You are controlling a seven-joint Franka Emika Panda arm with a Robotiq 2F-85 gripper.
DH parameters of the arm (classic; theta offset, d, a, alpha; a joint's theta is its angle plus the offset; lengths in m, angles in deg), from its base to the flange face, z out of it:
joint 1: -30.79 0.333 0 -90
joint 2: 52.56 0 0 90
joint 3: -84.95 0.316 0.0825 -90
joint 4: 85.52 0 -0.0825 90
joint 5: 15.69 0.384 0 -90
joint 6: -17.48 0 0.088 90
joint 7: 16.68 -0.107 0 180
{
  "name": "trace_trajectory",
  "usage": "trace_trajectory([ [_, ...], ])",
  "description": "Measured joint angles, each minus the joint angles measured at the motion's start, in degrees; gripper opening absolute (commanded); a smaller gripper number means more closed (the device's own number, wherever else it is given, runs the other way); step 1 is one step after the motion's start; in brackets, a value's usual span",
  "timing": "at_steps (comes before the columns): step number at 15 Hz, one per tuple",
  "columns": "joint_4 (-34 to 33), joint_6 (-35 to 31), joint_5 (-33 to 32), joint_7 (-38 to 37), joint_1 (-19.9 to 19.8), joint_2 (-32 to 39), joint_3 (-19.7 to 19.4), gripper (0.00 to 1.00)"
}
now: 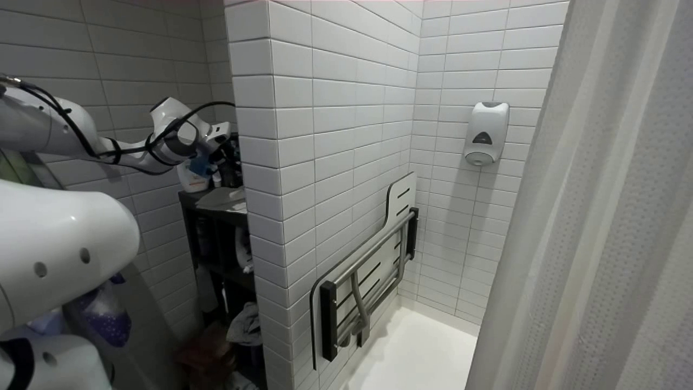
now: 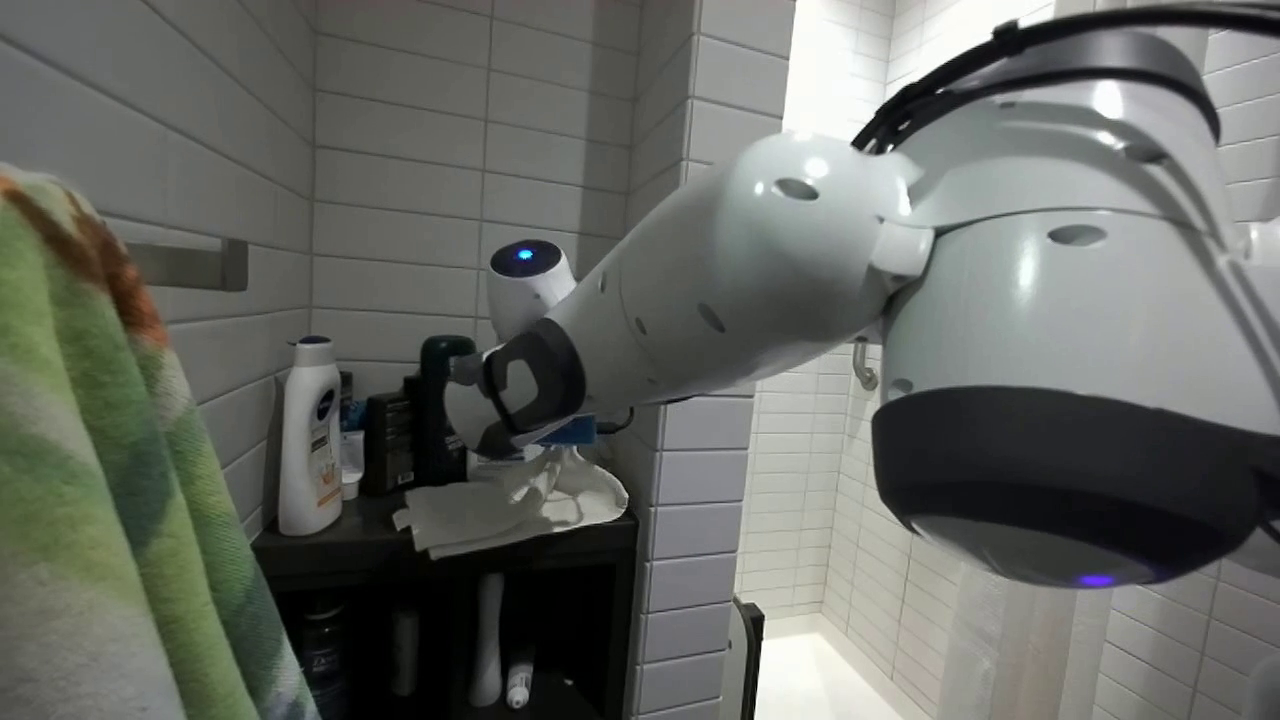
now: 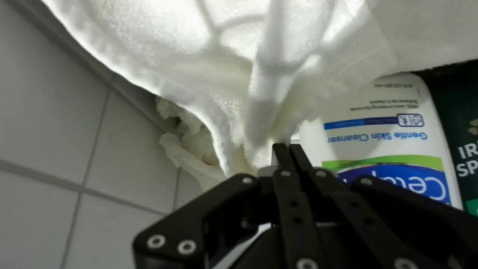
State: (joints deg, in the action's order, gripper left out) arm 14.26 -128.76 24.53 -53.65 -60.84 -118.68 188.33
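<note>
On the top of the black shelf unit (image 2: pixel 400 570), just left of the tiled pillar (image 2: pixel 700 520) in an exterior view, the white terry cloth (image 2: pixel 500 515) lies partly flat, its right part rising in folds. The gripper (image 3: pixel 285 147) is closed on it, folds converging at the tips; how deep the pinch goes is hard to see. The Gentle Skin Cleanser bottle (image 3: pixel 377 144) stands just beside the gripper, a dark green bottle (image 3: pixel 461 123) next to it. The hold looks shallow, so any pull is best slow and steady, led clear of both bottles with the pinch kept firm.
</note>
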Motion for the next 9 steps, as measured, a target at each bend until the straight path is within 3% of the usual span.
trace_trajectory([
  [3,0.2,3.3,-5.7,0.0,0.0,-0.7,-0.9,0.01],
  [4,0.2,4.8,-7.9,0.1,0.1,-0.9,-1.1,0.29],
  [7,0.0,9.9,-14.7,1.1,0.3,-1.2,-1.2,0.39],
  [8,-0.2,11.7,-16.3,1.7,0.4,-1.2,-1.2,0.21],
  [9,-0.4,13.3,-17.4,2.4,0.5,-1.2,-1.2,0.27],
])
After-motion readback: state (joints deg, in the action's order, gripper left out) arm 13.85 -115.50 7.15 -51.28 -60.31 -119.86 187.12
